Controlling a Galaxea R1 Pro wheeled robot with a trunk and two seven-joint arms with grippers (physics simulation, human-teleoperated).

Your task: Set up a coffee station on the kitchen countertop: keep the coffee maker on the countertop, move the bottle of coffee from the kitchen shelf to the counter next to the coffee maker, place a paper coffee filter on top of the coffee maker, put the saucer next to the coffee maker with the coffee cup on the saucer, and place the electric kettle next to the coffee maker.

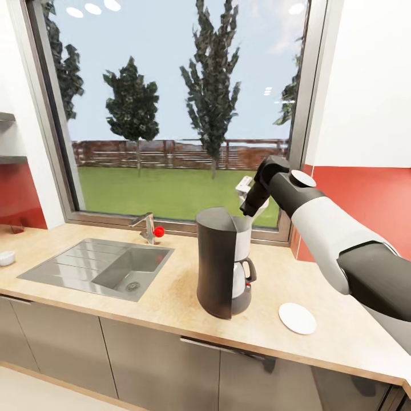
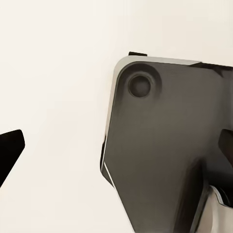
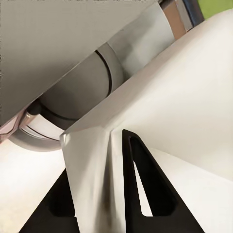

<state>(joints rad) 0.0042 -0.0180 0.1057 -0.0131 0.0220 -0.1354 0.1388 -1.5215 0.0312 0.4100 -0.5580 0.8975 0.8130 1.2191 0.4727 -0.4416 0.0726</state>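
While the right arm hangs over the back of the surface, let's sweep across from the left. A small white object sits at the far edge (too cropped to name), then the sink with its tap. Mid-surface stands the coffee maker, dark shell toward us, carafe tucked in its side. Just above and behind its top, the right tool is clamped on the paper coffee filter; the wrist camera shows white paper pinched between the dark fingers, the machine's round top close below. Further right lies the saucer, near the machine. The left tool is open and empty.

The risk, I'd say: a flimsy sheet let go off-centre could slide off the top and drop behind the machine, or a low approach could nudge the machine itself. The window frame crowds the arm from behind.
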